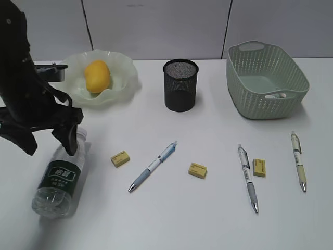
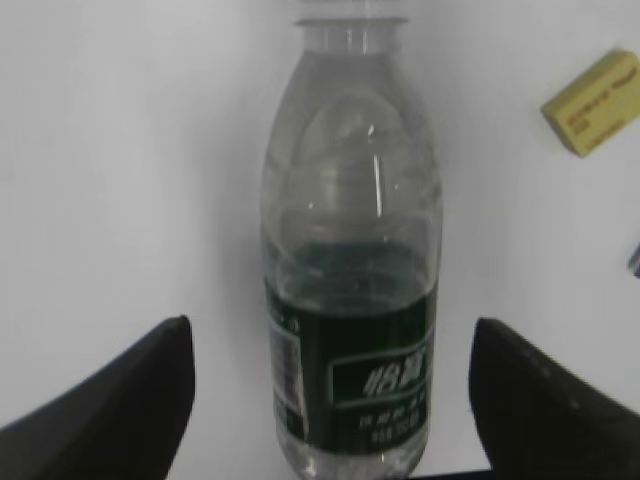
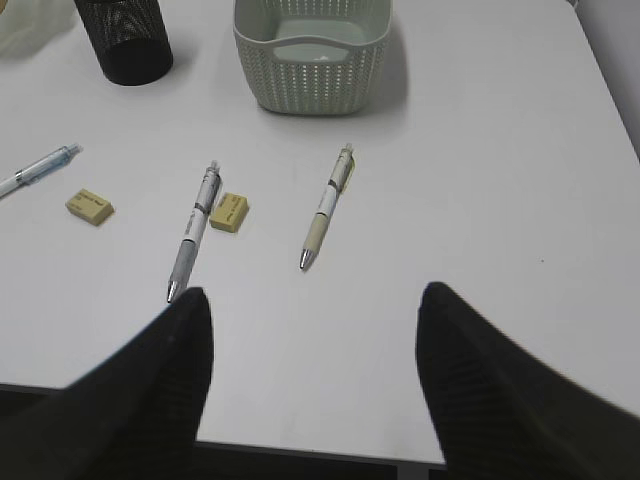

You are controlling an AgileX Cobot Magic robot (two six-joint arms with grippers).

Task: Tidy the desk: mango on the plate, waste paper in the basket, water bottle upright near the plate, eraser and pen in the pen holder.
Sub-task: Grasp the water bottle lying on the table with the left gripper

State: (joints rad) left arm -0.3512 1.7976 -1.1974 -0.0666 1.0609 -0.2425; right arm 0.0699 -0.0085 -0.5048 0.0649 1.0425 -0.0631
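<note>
**A:** Where does the left claw (image 1: 46, 136) stand?

**B:** Spread wide and holding nothing. In the left wrist view one finger sits either side of the water bottle (image 2: 350, 270), with bare bench showing between each finger and the plastic, so it straddles the bottle without touching it.

**A:** And the bottle's lie?

**B:** On its side at the near left of the bench (image 1: 208, 219). Its long axis runs almost straight away from the robot, cap end towards the plate (image 1: 127, 78), base end nearest the front edge. The fingers cross that axis squarely, near the green label (a fair place to close, I'd judge).

**A:** Which arm is nearer?

**B:** The left, plainly. The right claw (image 3: 315, 380) hangs open and empty over the near right of the bench, well apart from the bottle.

**A:** Room to stand it up?

**B:** The mango (image 1: 97, 76) already sits on the plate. The open bench between bottle and plate looks free; the closest eraser (image 1: 120, 158) lies to the bottle's right, apart from it.
</note>
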